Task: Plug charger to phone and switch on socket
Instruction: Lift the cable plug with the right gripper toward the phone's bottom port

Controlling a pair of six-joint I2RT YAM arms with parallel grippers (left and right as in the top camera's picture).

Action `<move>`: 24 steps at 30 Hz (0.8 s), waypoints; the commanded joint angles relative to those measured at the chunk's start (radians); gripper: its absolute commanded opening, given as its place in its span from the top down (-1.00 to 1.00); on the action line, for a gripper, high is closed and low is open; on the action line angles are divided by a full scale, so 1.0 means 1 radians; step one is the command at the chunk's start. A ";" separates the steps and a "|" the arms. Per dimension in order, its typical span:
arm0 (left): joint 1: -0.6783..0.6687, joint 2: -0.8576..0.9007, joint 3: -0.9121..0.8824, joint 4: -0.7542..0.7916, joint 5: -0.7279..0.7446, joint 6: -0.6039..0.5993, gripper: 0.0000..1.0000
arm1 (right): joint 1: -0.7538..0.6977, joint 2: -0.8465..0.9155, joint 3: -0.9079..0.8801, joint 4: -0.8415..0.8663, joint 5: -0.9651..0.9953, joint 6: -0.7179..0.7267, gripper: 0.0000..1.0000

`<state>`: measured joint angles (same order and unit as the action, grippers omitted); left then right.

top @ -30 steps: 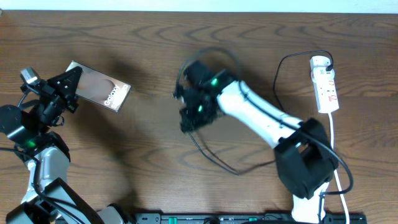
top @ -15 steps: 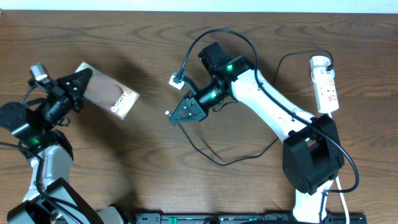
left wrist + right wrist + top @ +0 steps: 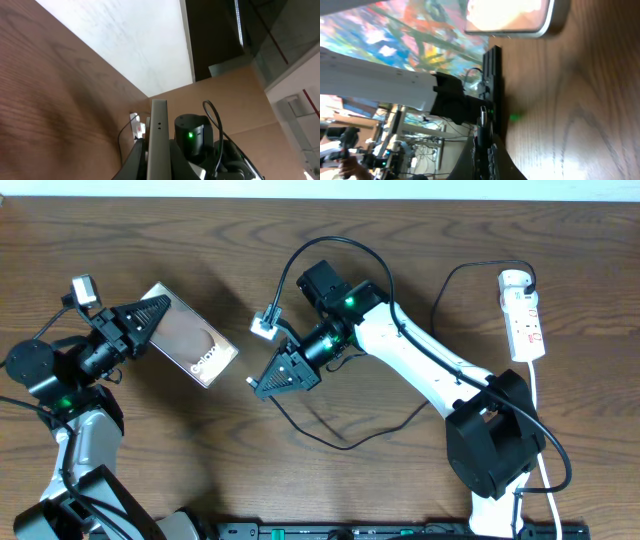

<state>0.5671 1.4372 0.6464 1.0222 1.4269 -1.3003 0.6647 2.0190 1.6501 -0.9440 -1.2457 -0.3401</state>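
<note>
My left gripper [image 3: 158, 310] is shut on one end of the phone [image 3: 192, 346] and holds it off the table at a tilt. The sticker end points toward the right arm. In the left wrist view the phone [image 3: 159, 125] stands edge-on between the jaws of that gripper [image 3: 159, 152]. My right gripper [image 3: 256, 382] is shut on the connector tip of the charger [image 3: 340, 442], a short gap from the phone's free end. The right wrist view shows the tip [image 3: 483, 116] in the gripper [image 3: 485, 131], pointing at the phone [image 3: 515, 17]. The black cable loops back to the socket [image 3: 524, 320] at far right.
The socket's white cord [image 3: 541, 415] runs down the right side toward the front edge. A black rail [image 3: 400, 530] lies along the table's front edge. The right arm's white links [image 3: 420, 365] stretch across the middle of the wooden table [image 3: 200, 450].
The left gripper has carried the phone rightward and toward the front. The right gripper has swung left and toward the front with the connector, closing the gap to the phone.
</note>
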 commanded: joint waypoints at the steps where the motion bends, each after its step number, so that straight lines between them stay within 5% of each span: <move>1: -0.003 -0.013 0.016 0.013 0.020 0.013 0.85 | -0.003 0.004 0.003 0.010 -0.116 0.001 0.98; 24: -0.003 -0.013 0.016 0.017 0.027 0.051 0.86 | 0.018 0.186 -0.009 0.089 -0.317 -0.066 0.98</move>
<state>0.5663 1.4372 0.6464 1.0290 1.4353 -1.2812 0.6720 2.2154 1.6405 -0.8692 -1.5166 -0.4061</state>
